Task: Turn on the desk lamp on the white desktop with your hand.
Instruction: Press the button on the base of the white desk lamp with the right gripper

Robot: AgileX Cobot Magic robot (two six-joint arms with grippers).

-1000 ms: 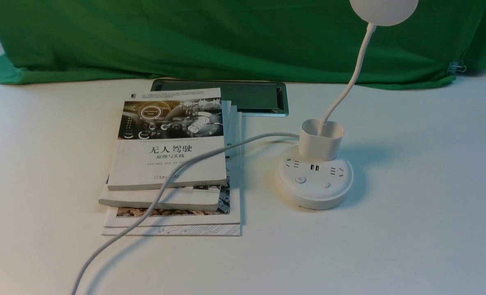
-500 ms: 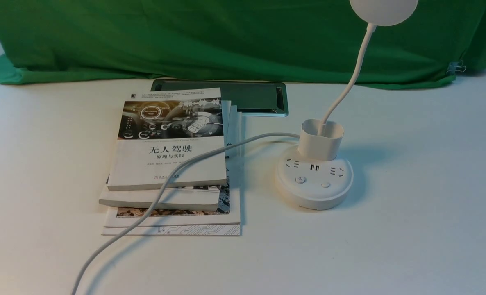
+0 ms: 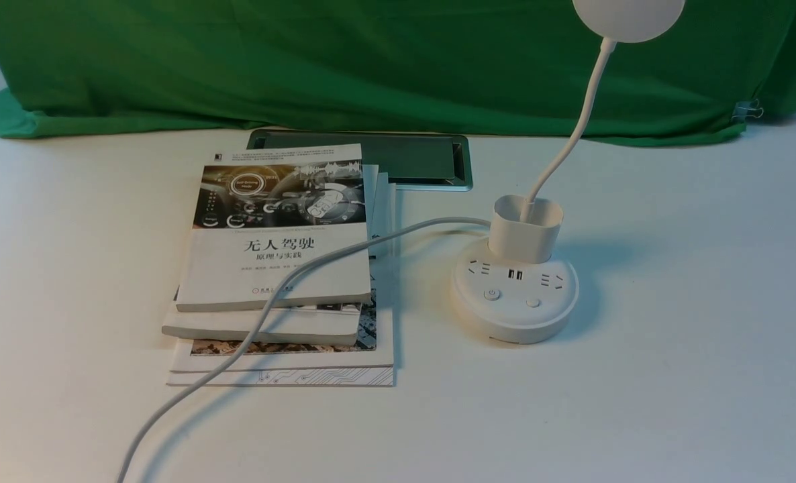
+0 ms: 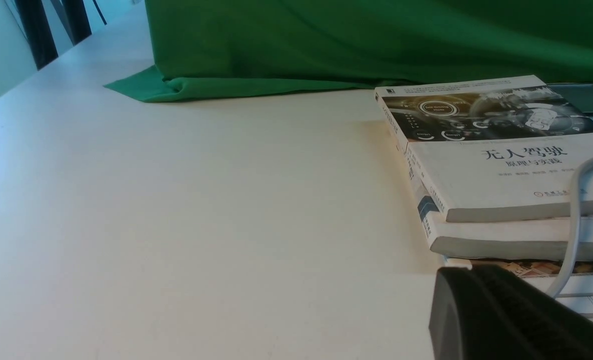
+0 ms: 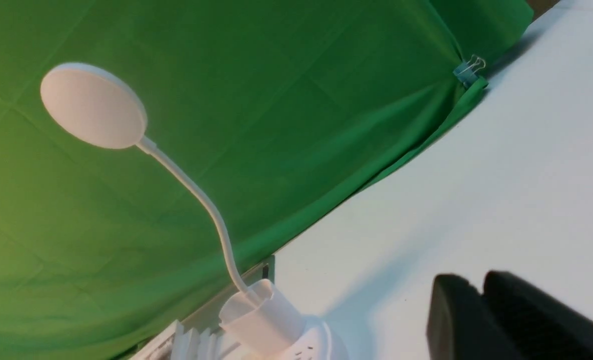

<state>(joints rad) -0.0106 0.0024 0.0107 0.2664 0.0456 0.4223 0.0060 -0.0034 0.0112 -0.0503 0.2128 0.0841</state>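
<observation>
The white table (image 3: 673, 402) filled the front view, with green cloth (image 3: 371, 60) along its 12 o'clock edge. The books (image 3: 277, 268) lay stacked near the centre. The lamp (image 3: 515, 295) stood upright at their 3 o'clock, its neck leaning toward 1 o'clock and its buttons facing 6 o'clock. Its cord (image 3: 304, 268) trailed over the books toward 7 o'clock. Only the wrist views showed the grippers. The right fingers (image 5: 516, 320) were slightly parted, gripping nothing, apart from the lamp. The left fingers (image 4: 501, 315) were closed.

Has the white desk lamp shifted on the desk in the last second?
No. The white round-based desk lamp sits the same gap from the stacked books as before.
</observation>
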